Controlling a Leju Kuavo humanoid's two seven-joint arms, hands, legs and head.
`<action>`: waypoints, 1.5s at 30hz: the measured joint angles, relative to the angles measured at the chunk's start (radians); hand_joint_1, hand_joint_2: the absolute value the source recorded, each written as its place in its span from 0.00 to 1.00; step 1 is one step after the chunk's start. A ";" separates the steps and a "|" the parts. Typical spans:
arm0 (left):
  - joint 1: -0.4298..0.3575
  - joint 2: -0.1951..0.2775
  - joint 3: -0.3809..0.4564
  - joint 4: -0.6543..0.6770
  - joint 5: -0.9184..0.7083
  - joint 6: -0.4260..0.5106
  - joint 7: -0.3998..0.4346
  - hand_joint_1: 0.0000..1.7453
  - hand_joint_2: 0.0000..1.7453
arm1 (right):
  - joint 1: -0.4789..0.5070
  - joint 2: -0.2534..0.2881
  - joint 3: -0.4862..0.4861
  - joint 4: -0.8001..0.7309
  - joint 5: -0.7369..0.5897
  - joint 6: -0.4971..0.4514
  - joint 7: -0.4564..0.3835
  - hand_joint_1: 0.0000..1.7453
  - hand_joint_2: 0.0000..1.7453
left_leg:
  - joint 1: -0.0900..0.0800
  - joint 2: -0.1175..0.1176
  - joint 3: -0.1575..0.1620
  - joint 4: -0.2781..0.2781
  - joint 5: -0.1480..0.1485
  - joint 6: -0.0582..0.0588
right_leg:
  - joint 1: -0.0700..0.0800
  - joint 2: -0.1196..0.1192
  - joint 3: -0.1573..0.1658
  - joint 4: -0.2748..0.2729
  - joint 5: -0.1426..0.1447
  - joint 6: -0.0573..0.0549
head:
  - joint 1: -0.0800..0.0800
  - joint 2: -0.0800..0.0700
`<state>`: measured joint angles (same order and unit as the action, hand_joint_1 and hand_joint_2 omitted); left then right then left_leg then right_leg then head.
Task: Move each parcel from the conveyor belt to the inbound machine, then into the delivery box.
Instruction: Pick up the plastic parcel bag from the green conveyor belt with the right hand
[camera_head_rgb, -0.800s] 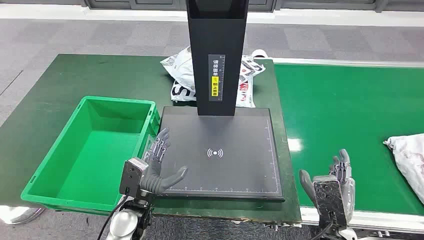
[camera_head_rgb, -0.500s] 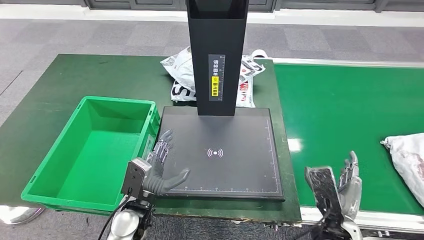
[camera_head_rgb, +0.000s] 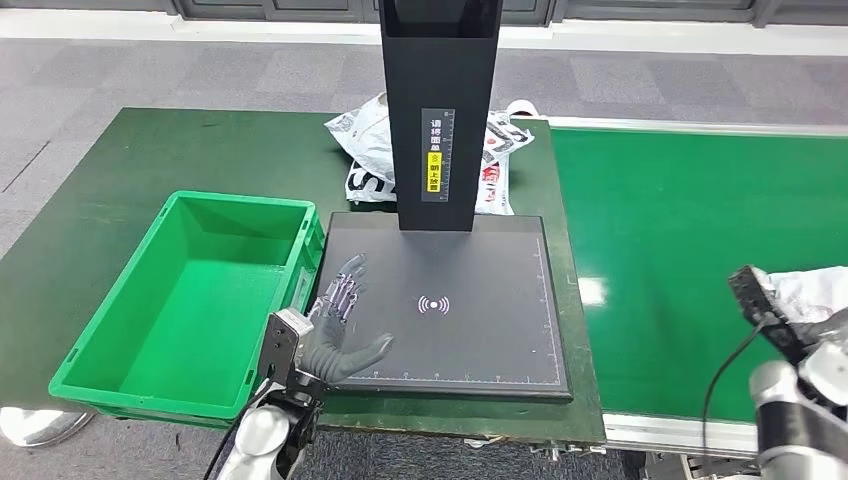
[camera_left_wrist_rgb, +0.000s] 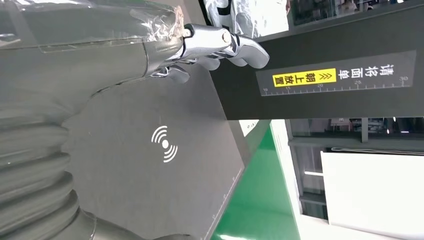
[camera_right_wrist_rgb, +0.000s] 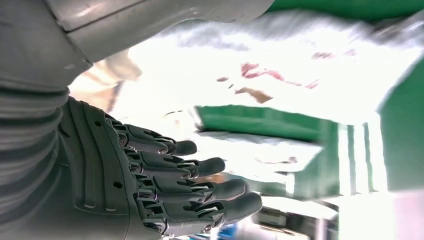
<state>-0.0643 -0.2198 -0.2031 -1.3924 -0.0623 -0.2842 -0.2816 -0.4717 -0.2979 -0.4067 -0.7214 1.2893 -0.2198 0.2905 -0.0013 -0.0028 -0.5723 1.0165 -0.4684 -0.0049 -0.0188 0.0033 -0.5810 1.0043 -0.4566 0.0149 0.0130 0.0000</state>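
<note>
Two hands: we see both, each holding nothing.
Table (camera_head_rgb: 120, 170): dark green; it carries the machine and the box.
Conveyor belt (camera_head_rgb: 670, 220): bright green, on the right.
Delivery box (camera_head_rgb: 100, 385): green, near left, just beside the machine.
Inbound machine (camera_head_rgb: 480, 330): black plate with a dark post at its far side.
Parcel (camera_head_rgb: 815, 292): white, on the belt at the right edge, just past our right hand.
Second parcel (camera_head_rgb: 365, 150): white, on the table behind the post.
Left hand (camera_head_rgb: 335, 335): fingers apart over the plate's near left corner.
Right hand (camera_right_wrist_rgb: 150, 185): fingers (camera_right_wrist_rgb: 210, 165) apart and straight, close to the parcel.
</note>
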 joint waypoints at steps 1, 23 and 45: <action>-0.003 0.003 0.000 0.005 0.003 0.002 -0.003 0.00 1.00 | -0.029 -0.020 0.000 0.049 0.007 0.005 0.013 0.00 1.00 | 0.000 0.000 0.000 0.000 0.000 0.000 | 0.000 0.000 0.000 0.000 0.000 0.000 | 0.000 0.000; -0.021 0.048 0.000 0.036 0.039 0.044 -0.018 0.00 1.00 | -0.213 -0.106 0.000 0.366 0.056 0.126 0.054 0.00 1.00 | 0.001 -0.001 -0.001 -0.001 0.001 0.000 | 0.000 -0.001 -0.001 0.000 0.000 0.000 | 0.000 0.000; -0.033 0.063 0.000 0.082 0.047 0.057 -0.045 0.00 1.00 | -0.214 -0.116 0.000 0.424 0.040 0.386 0.022 0.00 1.00 | 0.001 -0.002 -0.001 -0.001 0.001 0.000 | 0.000 -0.001 -0.001 0.000 0.000 0.000 | 0.000 0.000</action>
<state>-0.0969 -0.1568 -0.2029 -1.3108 -0.0156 -0.2274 -0.3265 -0.6860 -0.4135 -0.4067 -0.2979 1.3298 0.1663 0.3128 -0.0008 -0.0044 -0.5735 1.0156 -0.4672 -0.0051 -0.0184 0.0020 -0.5820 1.0045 -0.4567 0.0148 0.0130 0.0000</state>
